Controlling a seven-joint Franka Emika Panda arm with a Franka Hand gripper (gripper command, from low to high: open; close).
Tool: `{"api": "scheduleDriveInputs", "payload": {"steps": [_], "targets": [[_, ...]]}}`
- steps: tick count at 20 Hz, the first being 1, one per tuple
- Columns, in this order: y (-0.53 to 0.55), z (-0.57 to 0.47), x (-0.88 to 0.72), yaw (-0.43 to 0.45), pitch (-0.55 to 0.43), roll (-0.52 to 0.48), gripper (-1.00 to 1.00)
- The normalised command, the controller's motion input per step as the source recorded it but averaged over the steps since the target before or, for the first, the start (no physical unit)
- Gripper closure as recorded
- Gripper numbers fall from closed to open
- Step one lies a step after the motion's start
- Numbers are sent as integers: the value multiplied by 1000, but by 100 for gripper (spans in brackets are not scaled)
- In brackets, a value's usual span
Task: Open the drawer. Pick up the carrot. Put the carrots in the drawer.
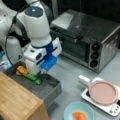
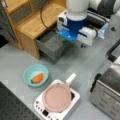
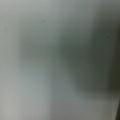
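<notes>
Grey countertop in both front views, silver toaster oven at a front view's upper right, white cooker with a pink pan lower right. Light wooden top sits lower left in that front view; the drawer under it is pulled out, dark grey tray exposed, also seen upper centre in a front view. Gripper hangs low over the drawer's open end, mostly hidden behind the white and blue wrist housing; in a front view it is just under the blue block at the drawer's far edge. Can't tell how far the fingers are spread, or whether they hold or touch anything. Inside the drawer: a yellow vegetable toward its left and a green vegetable just beside it, right below the gripper. Teal bowl at the frame's bottom centre holds the carrot; in a front view the bowl sits lower left with the carrot in it. Carrot is well apart from the gripper, outside the drawer. Wrist view is only a grey blur, nothing identifiable.
</notes>
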Motion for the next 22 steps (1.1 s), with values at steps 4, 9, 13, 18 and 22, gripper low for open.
{"api": "scheduleDriveInputs", "payload": {"steps": [4,9,13,18,22], "targets": [[-38,25,-65,-68,-48,-3,-100],[-92,65,-77,-29,-5,-17,-100],[-95,73,-60,-7,14,-26,-100],[-42,100,-40,-4,43,-18,-100],[33,126,5,-36,41,0,-100]]}}
